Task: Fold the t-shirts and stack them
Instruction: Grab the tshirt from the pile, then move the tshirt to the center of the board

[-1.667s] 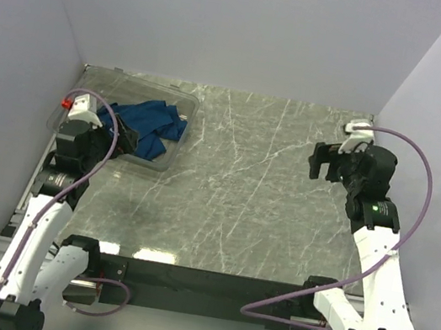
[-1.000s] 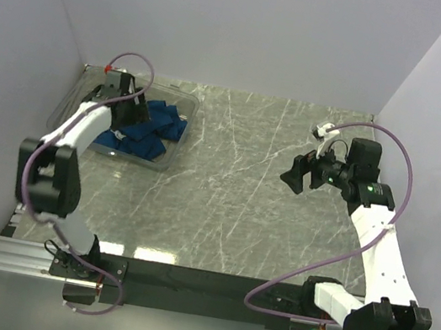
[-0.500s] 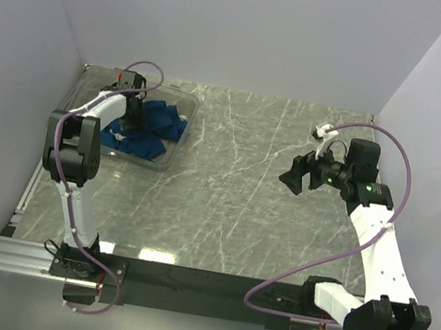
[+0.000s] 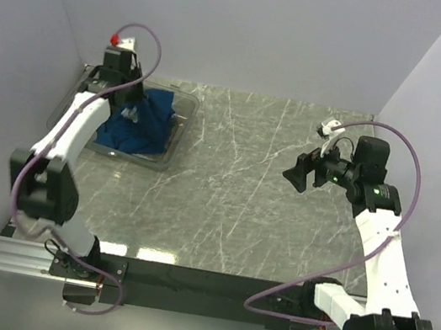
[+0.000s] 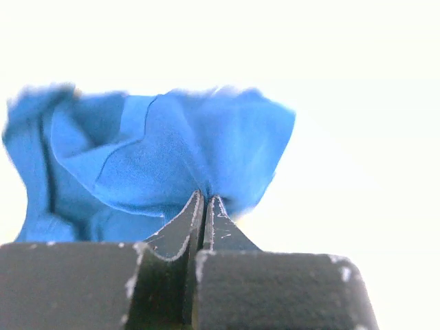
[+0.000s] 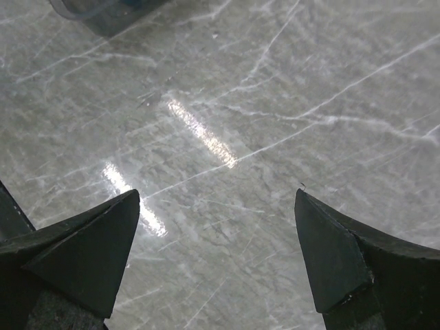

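Blue cotton fills the clear plastic bin (image 4: 175,144) at the far left of the worktop (image 4: 239,203). The t-shirt (image 4: 144,122) sits inside it as a crumpled heap, drawn up into a peak on its far side. The left arm (image 4: 83,119) reaches over the bin, and the left jaws are clenched on a pinch of that cloth. In the wrist view the t-shirt (image 5: 172,151) fans out from the closed tips in soft creases. A whitish print shows on the cloth, no sleeve can be made out, and no other shirt is in view.

The step in hand looks like fetching the garment out of the bin. Next it probably has to be raised clear of the bin wall, carried right to the open middle of the worktop and spread flat, likely with a second grip on another edge.

At the right, the right arm (image 4: 382,219) hangs over bare marble-patterned worktop (image 6: 240,137). The right jaws are spread wide and grasp nothing.
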